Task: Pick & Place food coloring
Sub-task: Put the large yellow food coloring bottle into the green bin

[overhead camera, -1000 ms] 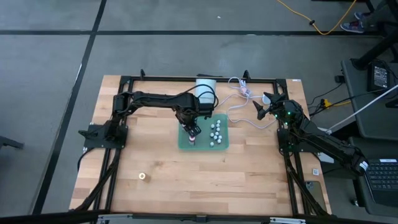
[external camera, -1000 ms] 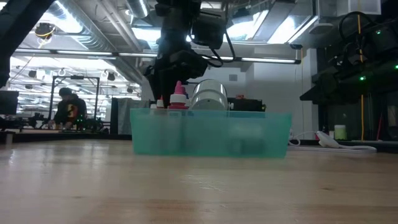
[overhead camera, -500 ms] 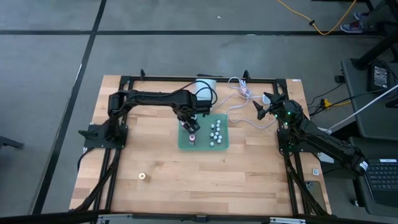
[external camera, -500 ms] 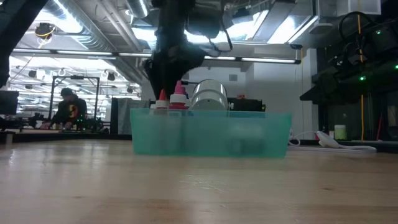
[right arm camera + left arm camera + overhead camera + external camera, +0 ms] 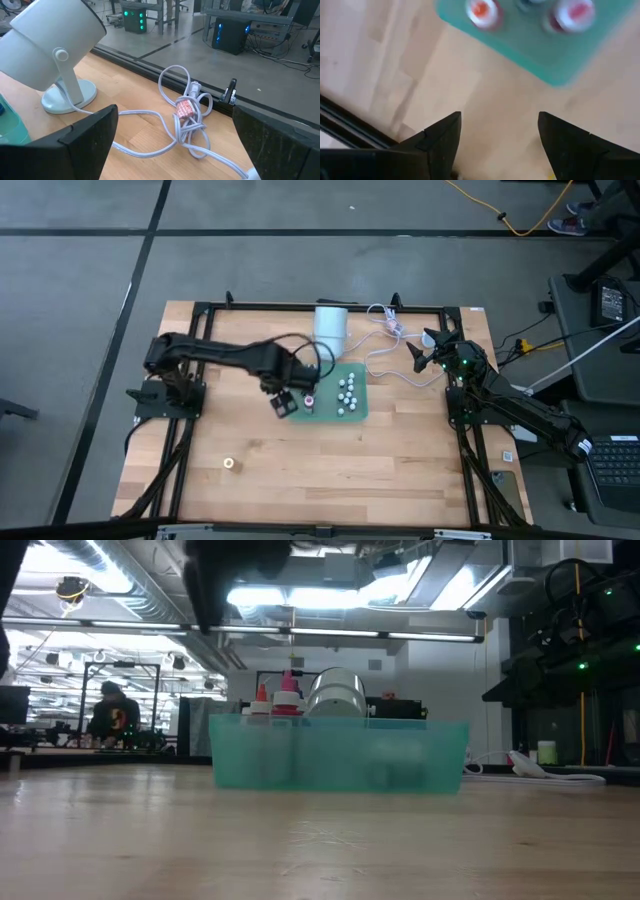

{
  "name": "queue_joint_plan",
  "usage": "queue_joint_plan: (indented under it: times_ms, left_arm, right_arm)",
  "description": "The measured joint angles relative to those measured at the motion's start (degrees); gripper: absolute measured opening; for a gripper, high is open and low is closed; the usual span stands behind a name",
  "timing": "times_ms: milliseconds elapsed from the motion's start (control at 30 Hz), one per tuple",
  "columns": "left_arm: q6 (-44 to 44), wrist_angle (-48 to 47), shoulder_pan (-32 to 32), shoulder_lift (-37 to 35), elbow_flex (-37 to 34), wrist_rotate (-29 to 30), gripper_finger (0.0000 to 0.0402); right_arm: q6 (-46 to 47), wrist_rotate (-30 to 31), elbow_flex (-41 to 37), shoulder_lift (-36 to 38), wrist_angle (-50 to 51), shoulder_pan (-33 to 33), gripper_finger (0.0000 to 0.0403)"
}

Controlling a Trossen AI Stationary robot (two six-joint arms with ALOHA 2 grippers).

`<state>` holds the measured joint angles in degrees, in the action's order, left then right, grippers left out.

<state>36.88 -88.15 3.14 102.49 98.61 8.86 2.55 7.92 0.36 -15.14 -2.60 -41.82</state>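
The food coloring bottles stand upright in a teal tray (image 5: 356, 413): a cluster with white tops (image 5: 346, 392) and one with a red top (image 5: 309, 401). In the low view an orange top (image 5: 262, 692) and a pink top (image 5: 289, 688) stick up above the tray wall (image 5: 338, 752). My left gripper (image 5: 283, 403) hangs open over bare wood just off the tray's left near corner (image 5: 555, 75); the left wrist view shows an orange-topped bottle (image 5: 481, 9) and a red-topped one (image 5: 575, 11) beyond its fingers. My right gripper (image 5: 425, 353) waits open near the far right.
A large white cylinder lamp (image 5: 330, 322) stands behind the tray at the far edge, also in the right wrist view as the lamp (image 5: 55, 50). A bundled white cable (image 5: 186, 112) lies between lamp and right arm. A small round object (image 5: 229, 464) rests on the near left wood.
My left gripper rose out of the tray, then swung toward the table's left and near edge, ending just off the tray's corner. The orange- and pink-topped bottles stayed upright in the tray where the gripper had been.
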Motion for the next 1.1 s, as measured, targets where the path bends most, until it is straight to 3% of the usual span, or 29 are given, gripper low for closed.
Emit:
queue_joint_plan:
  times_ms: [200,467,900,1100]
  left_arm:
    - [2.21,1.30,8.84,-4.08,-2.44,-1.62,0.0256]
    - [17.15,13.21,16.15,-11.30,-16.51,-11.35,0.0255]
    - [41.37,14.03,29.27,-14.22,-26.53,-12.66,0.0255]
    - [49.61,21.60,34.10,-14.28,-29.25,-12.67,0.0255]
  right_arm:
    - [0.00,0.00,0.01,0.01,0.00,0.02,0.0393]
    - [0.00,-0.01,0.00,0.02,-0.01,0.02,0.0393]
    - [0.01,-0.01,0.00,0.02,0.01,0.02,0.0393]
    - [0.01,0.00,0.01,0.01,0.00,0.01,0.0393]
